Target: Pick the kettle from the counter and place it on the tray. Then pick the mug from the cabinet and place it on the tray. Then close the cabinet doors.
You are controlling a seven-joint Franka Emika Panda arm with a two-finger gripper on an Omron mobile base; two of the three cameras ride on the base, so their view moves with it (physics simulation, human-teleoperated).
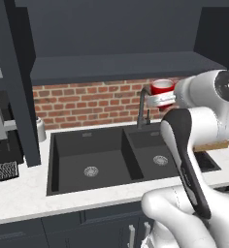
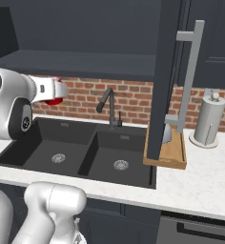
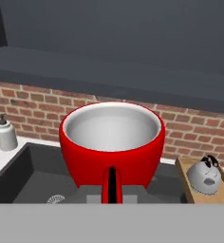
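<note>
The jaws are clamped shut on the red mug (image 3: pixel 112 142), which sits upright and close against the hand, its white inside facing up and its handle (image 3: pixel 112 184) pointing back toward the camera in the hand view. In the left base view the mug (image 1: pixel 162 87) is held in the air by the gripper (image 1: pixel 161 99) above the right basin of the black double sink (image 1: pixel 111 157), just beside the dark faucet (image 1: pixel 142 110) and in front of the brick wall (image 1: pixel 87 104). From the right base view only a red sliver of the mug (image 2: pixel 53 100) shows past the white hand. The kettle (image 3: pixel 205 175) already rests on the wooden tray (image 3: pixel 190 185), which lies on the white bench (image 2: pixel 200 181) to the right of the sink, well apart from the mug. An open cabinet door (image 2: pixel 164 76) stands edge-on in front of the tray (image 2: pixel 174 152), with a paper-towel roll (image 2: pixel 209 121) farther right.
</note>
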